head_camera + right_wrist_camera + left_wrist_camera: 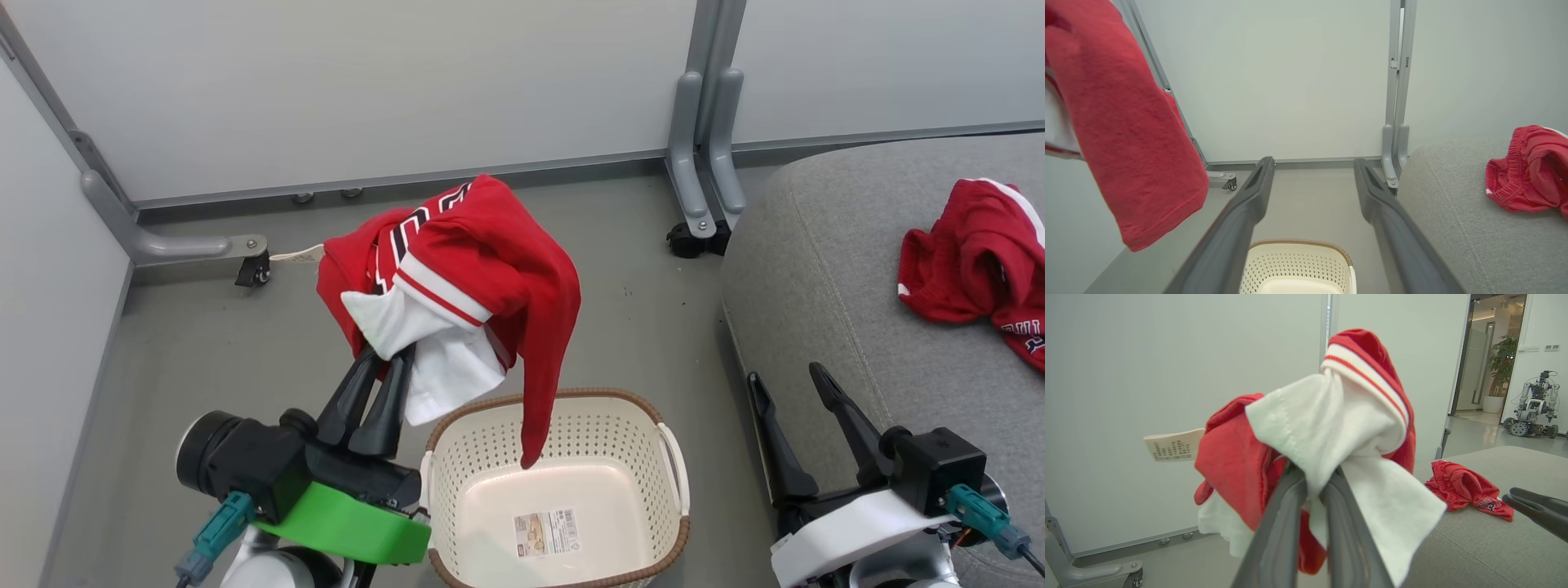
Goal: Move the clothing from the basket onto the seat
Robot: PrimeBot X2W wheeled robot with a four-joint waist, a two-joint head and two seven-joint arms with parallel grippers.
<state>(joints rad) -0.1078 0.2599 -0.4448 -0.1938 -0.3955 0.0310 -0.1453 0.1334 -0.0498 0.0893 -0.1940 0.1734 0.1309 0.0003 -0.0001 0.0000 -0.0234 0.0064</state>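
Basket sticker [546,532], garment tag [1173,446]: illegible.

Garment at twelve o'clock [498,253]: red, white panel, red-and-white striped trim. Garment at three o'clock [963,261]: red. Basket [588,433]: cream, perforated, brown rim. Seat [824,269]: grey.

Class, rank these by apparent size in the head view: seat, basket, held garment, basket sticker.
1. seat
2. basket and held garment: too alike to rank, and the garment hangs nearer the camera
3. sticker
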